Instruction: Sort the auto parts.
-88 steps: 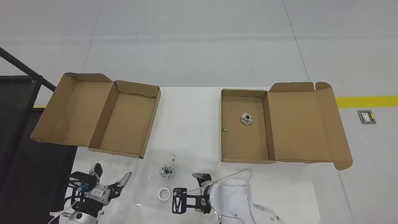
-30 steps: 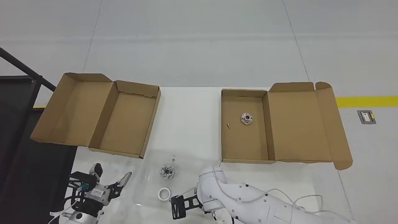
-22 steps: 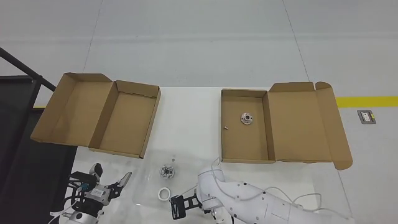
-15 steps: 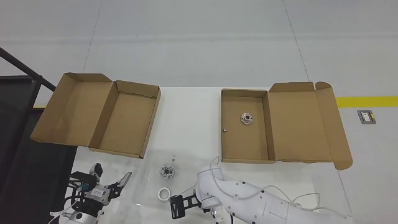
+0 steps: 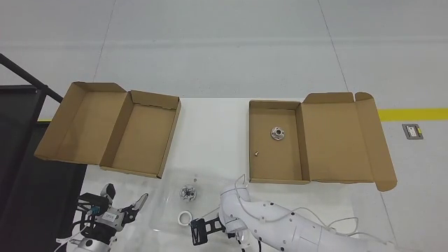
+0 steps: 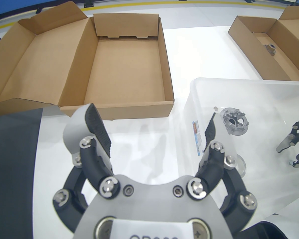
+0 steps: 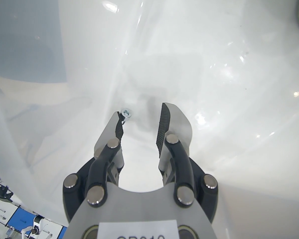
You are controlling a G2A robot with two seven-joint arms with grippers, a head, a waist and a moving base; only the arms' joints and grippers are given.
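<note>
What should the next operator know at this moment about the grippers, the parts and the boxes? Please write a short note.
Left gripper: open, empty, beside the clear bin.
Right gripper: about half open and closing, low inside the bin; a small bolt lies at one fingertip, not gripped.
Done: a flanged part and a small fastener lie in the right box.
Left to do: the gear-like part, the ring and the bolt are in the bin, unsorted; the left box stands open.
</note>
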